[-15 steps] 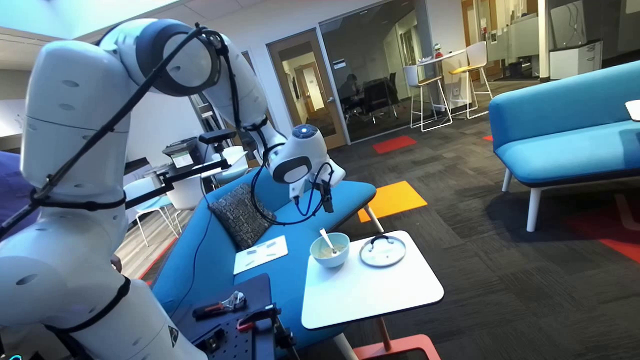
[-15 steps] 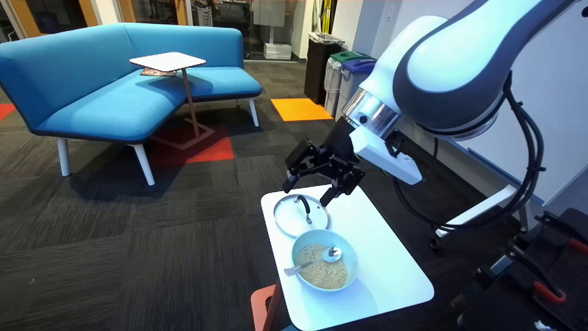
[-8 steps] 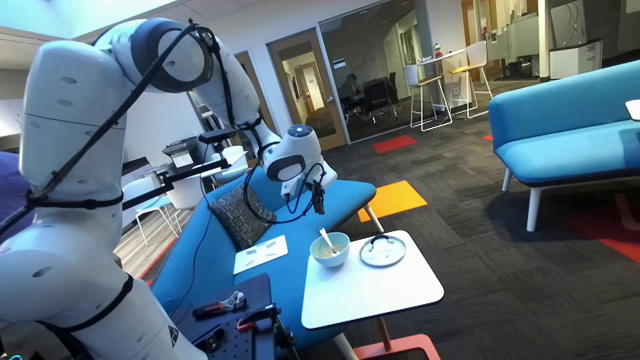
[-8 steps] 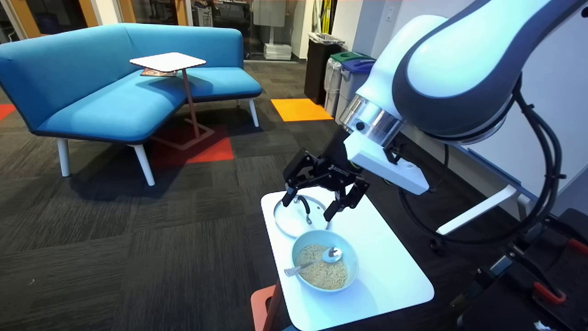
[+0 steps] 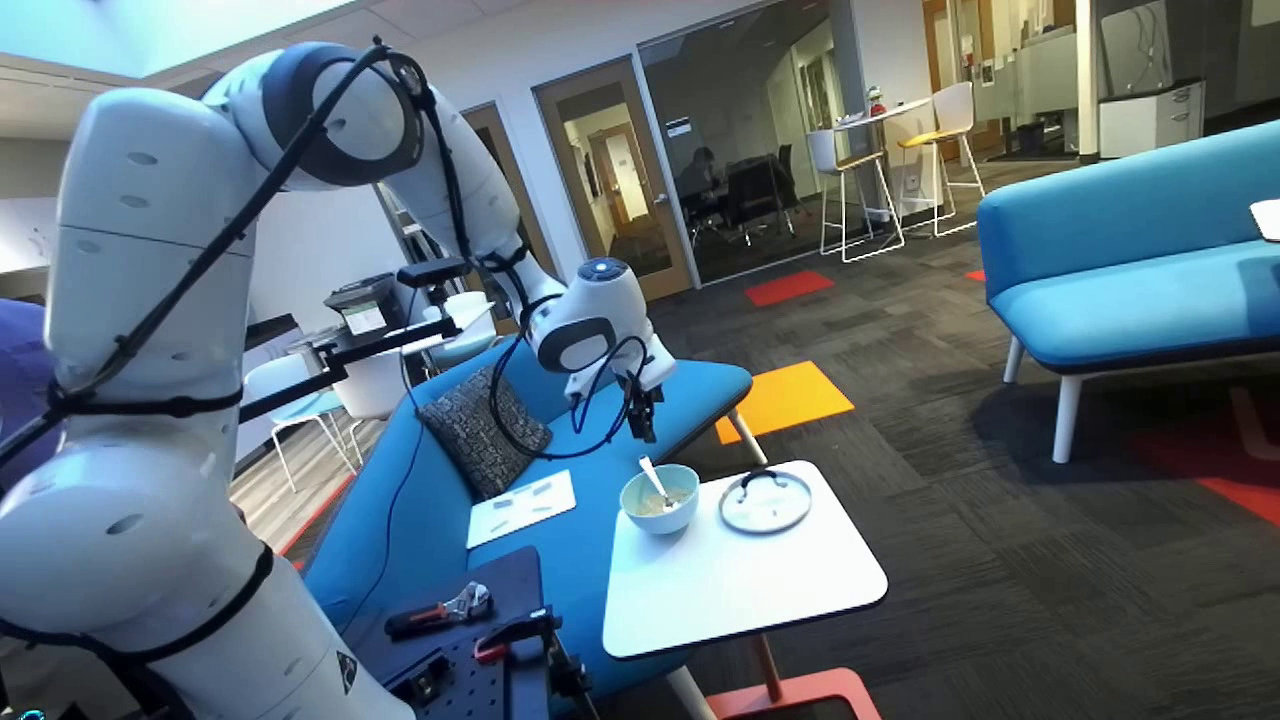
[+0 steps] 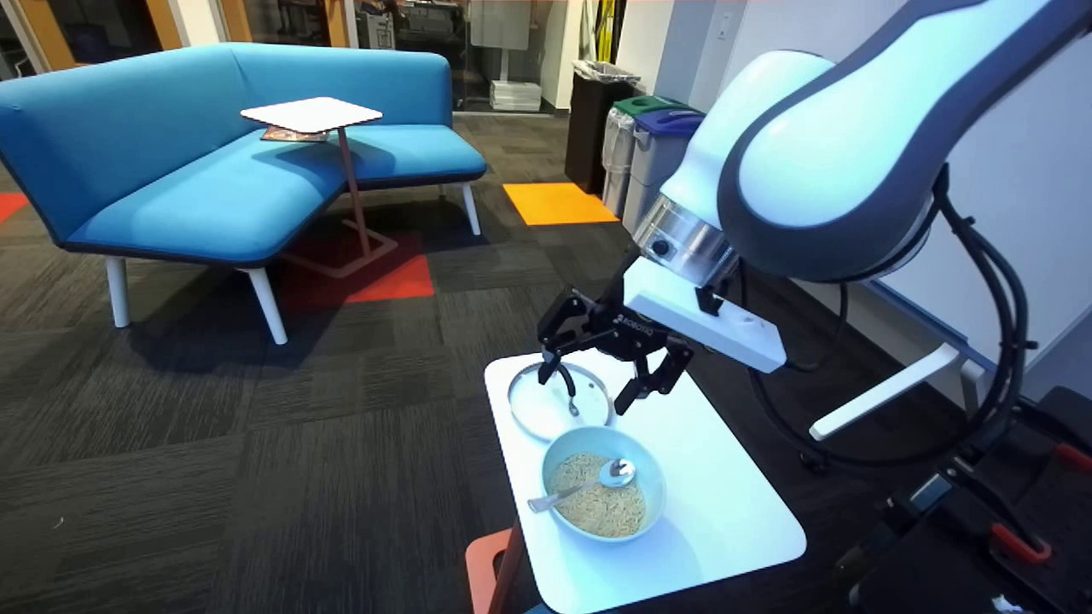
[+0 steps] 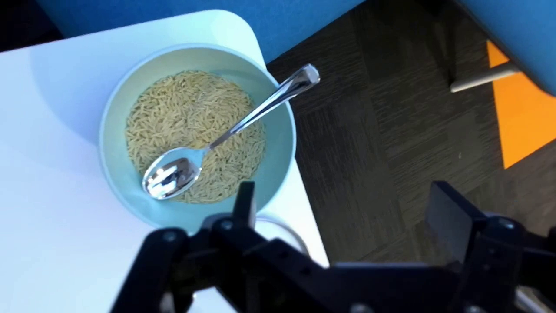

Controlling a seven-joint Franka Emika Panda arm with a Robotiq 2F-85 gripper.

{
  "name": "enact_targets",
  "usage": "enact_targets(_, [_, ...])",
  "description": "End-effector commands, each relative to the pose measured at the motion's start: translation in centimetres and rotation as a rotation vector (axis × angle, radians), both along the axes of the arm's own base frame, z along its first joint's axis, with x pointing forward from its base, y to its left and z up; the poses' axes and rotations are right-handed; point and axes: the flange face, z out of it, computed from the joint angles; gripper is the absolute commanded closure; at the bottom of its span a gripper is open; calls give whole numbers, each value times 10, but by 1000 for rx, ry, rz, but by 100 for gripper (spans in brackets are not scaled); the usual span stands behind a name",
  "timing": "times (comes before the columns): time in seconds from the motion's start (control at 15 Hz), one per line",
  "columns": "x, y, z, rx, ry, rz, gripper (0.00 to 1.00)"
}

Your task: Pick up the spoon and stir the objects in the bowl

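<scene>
The silvery spoon [image 7: 266, 106] lies in the bluish-green bowl [image 7: 278, 152], its scoop on pale rice-like grains [image 7: 173, 108]. Its handle sticks out over the rim past the table edge. The spoon [image 6: 616, 472] and bowl [image 6: 648, 482] show in an exterior view, and also the spoon [image 5: 652, 474] and bowl [image 5: 660, 523] in an exterior view. My gripper [image 6: 584, 389] is open and empty, tilted, above the table over the lid's side of the bowl. In the wrist view the gripper [image 7: 342, 195] has its jaws wide apart, one finger overlapping the bowl's lower rim, the spoon outside the gap.
A glass lid [image 6: 537, 409] with a black handle lies beside the bowl on the small white table [image 6: 725, 512]. The bowl sits near the table's edge. A blue sofa [image 5: 580, 440] stands behind the table. A dark tool board [image 5: 460, 640] with clamps stands near the arm's base.
My gripper has come down a little and shifted slightly towards the bowl, staying open. The spoon, bowl and lid have not moved.
</scene>
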Motion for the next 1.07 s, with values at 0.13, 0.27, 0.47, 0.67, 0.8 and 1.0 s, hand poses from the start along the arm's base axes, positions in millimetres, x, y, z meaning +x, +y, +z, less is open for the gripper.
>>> enact_targets(0.13, [-18,3,-3,-124,86,-269,0])
enact_targets(0.27, [-25,8,-3,-181,144,-352,0])
enact_targets(0.47, [-30,18,1,-241,270,-428,0])
enact_targets(0.67, [-35,29,-7,-218,265,-378,0])
enact_targets(0.8, [-29,29,-1,-203,283,-383,0])
enact_targets(1.0, [-30,42,3,-91,364,-485,0])
